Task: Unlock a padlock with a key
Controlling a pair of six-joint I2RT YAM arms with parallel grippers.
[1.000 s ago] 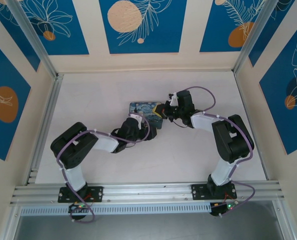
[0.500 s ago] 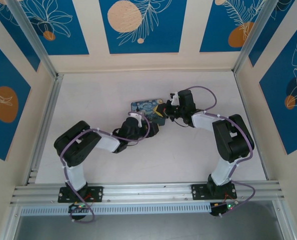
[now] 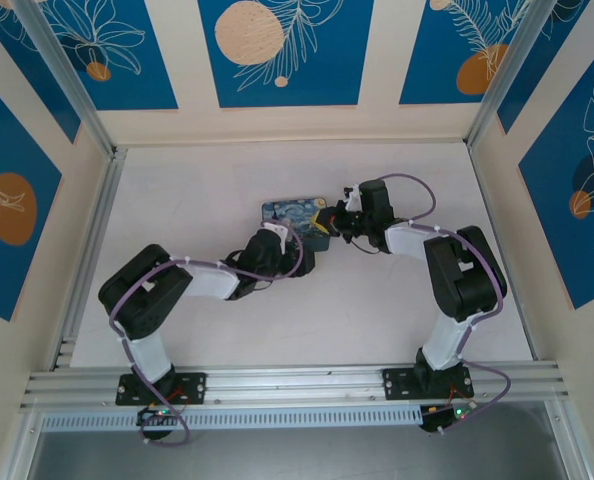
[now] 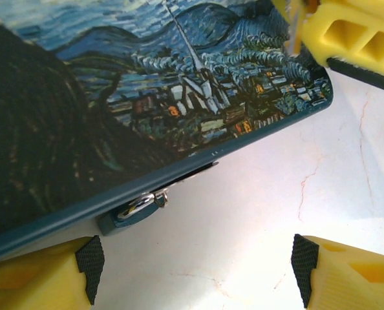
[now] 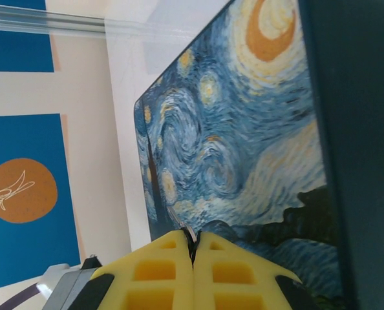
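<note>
The padlock (image 4: pixel 138 208) hangs at the edge of the box (image 4: pixel 114 97), its silvery shackle up against the dark rim and its bluish body low by the worktop (image 4: pixel 263 206). The left claw (image 4: pixel 195 261) sits just in front of it, fingers wide apart and holding nothing. The key (image 5: pixel 189 232) shows as a thin sliver pinched at the tips of the right claw (image 5: pixel 193 248), whose fingers are pressed together over the painted lid at the box's right end.
</note>
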